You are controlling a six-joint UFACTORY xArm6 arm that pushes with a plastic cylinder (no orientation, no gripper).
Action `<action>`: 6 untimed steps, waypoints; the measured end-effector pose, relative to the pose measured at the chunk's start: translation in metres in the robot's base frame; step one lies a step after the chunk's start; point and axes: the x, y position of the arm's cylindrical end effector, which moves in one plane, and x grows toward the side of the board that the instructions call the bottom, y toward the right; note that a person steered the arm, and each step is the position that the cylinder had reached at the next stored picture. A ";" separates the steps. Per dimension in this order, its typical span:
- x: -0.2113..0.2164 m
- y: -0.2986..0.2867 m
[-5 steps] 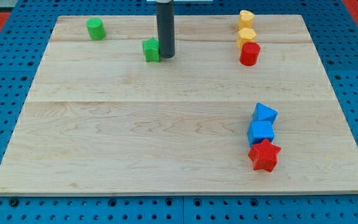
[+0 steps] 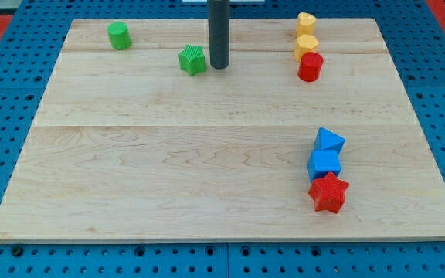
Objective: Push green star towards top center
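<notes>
The green star (image 2: 193, 59) lies on the wooden board (image 2: 168, 154) in the upper middle-left. My tip (image 2: 219, 66) rests on the board just to the star's right, a small gap apart from it. The dark rod rises straight up out of the view's top.
A green cylinder (image 2: 118, 35) stands at the top left. Two yellow blocks (image 2: 306, 23) (image 2: 306, 45) and a red cylinder (image 2: 310, 66) cluster at the top right. A blue triangular block (image 2: 329, 141), a blue cube (image 2: 324, 164) and a red star (image 2: 329, 193) sit at the lower right.
My tip has moved right and slightly up, away from the green star. The star has shifted a little to the right.
</notes>
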 end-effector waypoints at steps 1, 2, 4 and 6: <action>0.037 -0.041; 0.025 -0.075; -0.016 -0.033; -0.018 -0.063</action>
